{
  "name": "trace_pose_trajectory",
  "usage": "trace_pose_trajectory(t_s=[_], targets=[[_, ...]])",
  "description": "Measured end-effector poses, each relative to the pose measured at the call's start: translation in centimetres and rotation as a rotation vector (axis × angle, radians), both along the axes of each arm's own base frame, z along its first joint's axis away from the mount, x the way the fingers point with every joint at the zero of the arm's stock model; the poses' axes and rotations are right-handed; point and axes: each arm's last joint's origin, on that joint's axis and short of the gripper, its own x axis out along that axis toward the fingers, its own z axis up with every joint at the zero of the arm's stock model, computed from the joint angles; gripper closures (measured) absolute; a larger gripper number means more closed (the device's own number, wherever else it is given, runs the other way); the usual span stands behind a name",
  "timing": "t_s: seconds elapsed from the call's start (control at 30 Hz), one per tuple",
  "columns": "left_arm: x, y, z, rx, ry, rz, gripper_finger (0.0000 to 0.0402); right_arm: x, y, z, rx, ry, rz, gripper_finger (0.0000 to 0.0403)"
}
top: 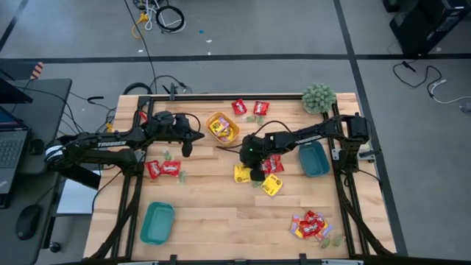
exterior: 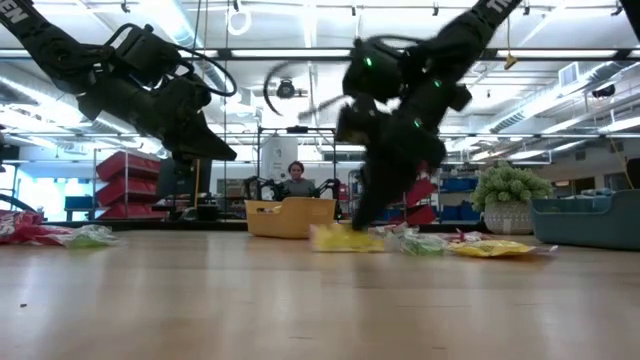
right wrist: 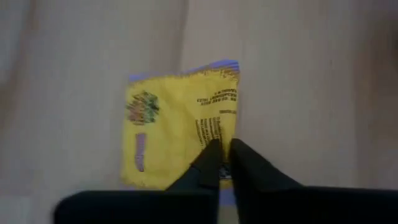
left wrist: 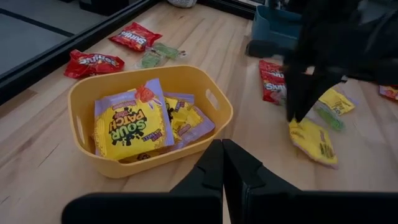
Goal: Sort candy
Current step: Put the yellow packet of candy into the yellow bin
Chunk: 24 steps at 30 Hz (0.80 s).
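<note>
Right gripper [right wrist: 222, 163] lowered to the wooden table [top: 221, 213] near its middle, fingers pressed together on the edge of a yellow packet [right wrist: 180, 121] held at a tilt just off the wood. Just beside that pincer: a second yellow packet [top: 271, 185] and red packets [top: 273, 163]; slightly farther off, toward the right arm's side, a blue tray [top: 314, 159]. Beyond the pincer, toward the far edge, a yellow tray [left wrist: 93, 102] already holding several yellow packets [left wrist: 127, 124]. Past the tray, two more red packets [top: 250, 107] and pale green pieces [left wrist: 157, 55]. Well apart from the pincer, near the front right corner, a heap of red and yellow candy [top: 310, 225].

Left gripper [left wrist: 222, 167] hovering above the table beside the yellow tray, fingers pressed together, holding nothing. Near it, on the left arm's side, two red packets [top: 162, 168]. Well apart toward the front left, a teal tray [top: 157, 222]. Fuzzy green plant [top: 319, 98] at the far right corner.
</note>
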Motion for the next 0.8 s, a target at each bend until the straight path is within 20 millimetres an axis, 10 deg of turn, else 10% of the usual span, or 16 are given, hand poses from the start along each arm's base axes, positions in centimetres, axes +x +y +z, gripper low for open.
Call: trace_pose_trajectory(t_s=[0.47, 0.8], targets=[[0.0, 0.0, 0.0, -0.013, -0.004, 0.015, 0.0401, 4.0, -6.7, 9.4, -0.22, -0.204, -0.322, 0.0402], [0.0, 0.0, 0.0, -0.013, -0.004, 0.015, 0.0401, 3.9, -11.5, 5.3, -0.149, -0.112, -0.428, 0.0402]])
